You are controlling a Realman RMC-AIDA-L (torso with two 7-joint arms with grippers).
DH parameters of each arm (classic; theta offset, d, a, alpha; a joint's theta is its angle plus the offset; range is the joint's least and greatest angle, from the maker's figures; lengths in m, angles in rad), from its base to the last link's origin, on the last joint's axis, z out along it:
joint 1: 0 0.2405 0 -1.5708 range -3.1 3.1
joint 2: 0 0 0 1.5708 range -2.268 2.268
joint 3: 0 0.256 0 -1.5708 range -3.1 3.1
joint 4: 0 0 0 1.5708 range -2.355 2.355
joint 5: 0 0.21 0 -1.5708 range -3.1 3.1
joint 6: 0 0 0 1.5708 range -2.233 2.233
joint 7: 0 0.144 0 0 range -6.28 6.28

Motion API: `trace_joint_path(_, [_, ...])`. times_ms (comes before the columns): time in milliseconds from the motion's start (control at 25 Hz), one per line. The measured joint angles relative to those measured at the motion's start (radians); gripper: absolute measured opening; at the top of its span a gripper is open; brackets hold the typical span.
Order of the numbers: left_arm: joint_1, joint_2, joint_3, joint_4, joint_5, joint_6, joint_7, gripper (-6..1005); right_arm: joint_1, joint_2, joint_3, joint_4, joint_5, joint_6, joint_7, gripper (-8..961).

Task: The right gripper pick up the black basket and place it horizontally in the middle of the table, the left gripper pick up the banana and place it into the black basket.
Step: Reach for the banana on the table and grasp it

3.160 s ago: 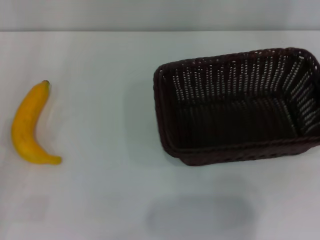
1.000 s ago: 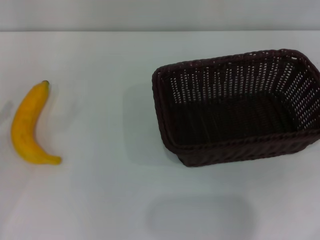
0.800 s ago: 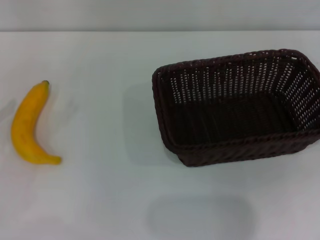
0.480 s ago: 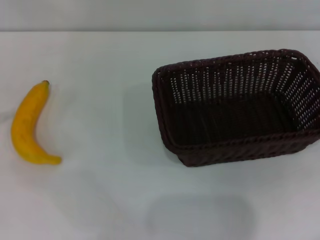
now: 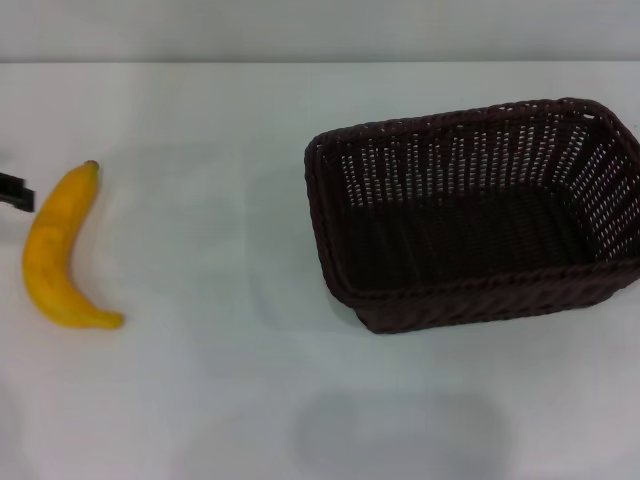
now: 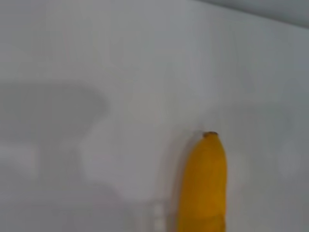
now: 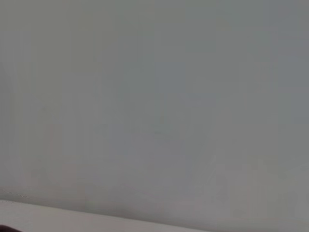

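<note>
The black basket point(image 5: 470, 215) stands upright on the white table point(image 5: 200, 120), right of the middle, its long side running left to right and its inside empty. The yellow banana point(image 5: 58, 250) lies at the far left, stem tip pointing away from me. The tip of my left gripper point(image 5: 14, 192) shows at the left edge, just left of the banana's stem end and apart from it. The left wrist view shows the banana's stem end point(image 6: 205, 183) on the table. My right gripper is out of view.
The table's far edge point(image 5: 320, 62) meets a grey wall. A faint shadow point(image 5: 395, 430) lies on the table in front of the basket. The right wrist view shows the grey wall, a strip of the white table and a dark bit of the basket.
The tip of my left gripper has come into the head view at the left edge beside the banana. The basket has turned slightly since the oldest frame and now lies still. The banana has not moved.
</note>
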Motion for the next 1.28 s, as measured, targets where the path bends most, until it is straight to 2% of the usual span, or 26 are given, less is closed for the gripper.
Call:
trace_joint_path(200, [-0.031, -0.021, 0.03, -0.046, 0.049, 0.041, -0.03, 816, 0.007, 0.0, -0.002, 0.007, 0.011, 0.009, -0.024, 361])
trace_joint_path(760, [-0.045, -0.063, 0.058, -0.168, 0.14, 0.162, -0.05, 811, 0.035, -0.002, -0.002, 0.014, 0.011, 0.009, -0.035, 361])
trace_joint_path(1280, [-0.05, -0.069, 0.059, -0.196, 0.14, 0.218, -0.038, 806, 0.044, -0.001, -0.016, 0.032, 0.002, -0.005, -0.037, 360])
